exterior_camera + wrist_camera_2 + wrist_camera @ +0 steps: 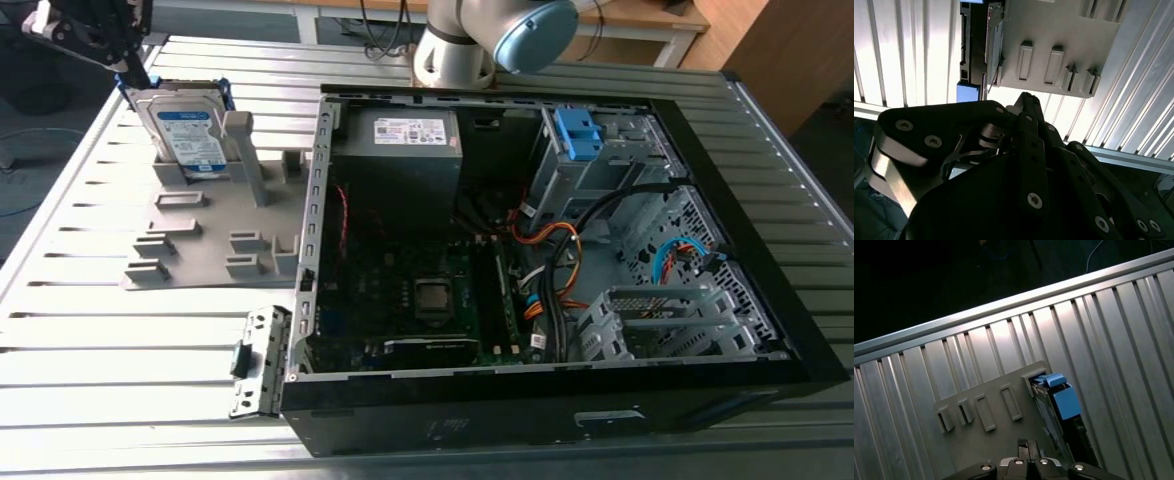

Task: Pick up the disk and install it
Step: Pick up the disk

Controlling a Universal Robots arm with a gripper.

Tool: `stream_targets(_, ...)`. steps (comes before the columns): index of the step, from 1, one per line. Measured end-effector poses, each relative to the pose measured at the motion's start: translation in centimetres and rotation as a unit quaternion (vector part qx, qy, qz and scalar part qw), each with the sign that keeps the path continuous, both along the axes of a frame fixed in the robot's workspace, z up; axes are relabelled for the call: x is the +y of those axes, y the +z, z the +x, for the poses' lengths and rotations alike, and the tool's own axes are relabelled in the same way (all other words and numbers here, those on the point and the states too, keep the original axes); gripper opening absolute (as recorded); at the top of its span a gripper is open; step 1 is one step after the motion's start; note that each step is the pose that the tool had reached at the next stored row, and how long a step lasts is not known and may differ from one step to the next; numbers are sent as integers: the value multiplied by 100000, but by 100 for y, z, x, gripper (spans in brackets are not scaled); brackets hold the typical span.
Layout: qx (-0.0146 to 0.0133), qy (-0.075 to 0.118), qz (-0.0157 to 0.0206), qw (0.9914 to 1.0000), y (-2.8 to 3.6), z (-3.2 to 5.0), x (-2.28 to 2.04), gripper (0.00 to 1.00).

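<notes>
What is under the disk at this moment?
The disk stands upright in the grey holder, which lies flat on the ribbed metal table. The holder's posts cover the disk's bottom edge, so how it seats there cannot be seen.

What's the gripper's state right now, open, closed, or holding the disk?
Gripper: closed, holding nothing; it is at the top edge of the disk, which stands upright in the grey holder.
</notes>
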State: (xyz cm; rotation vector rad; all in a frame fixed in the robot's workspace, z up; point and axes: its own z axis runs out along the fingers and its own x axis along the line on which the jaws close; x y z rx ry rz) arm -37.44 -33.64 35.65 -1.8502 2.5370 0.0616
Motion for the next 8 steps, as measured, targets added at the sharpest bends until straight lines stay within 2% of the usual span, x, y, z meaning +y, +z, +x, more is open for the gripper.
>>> stream_targets(8,-1,2968,-11,99956,0,0,0,11)
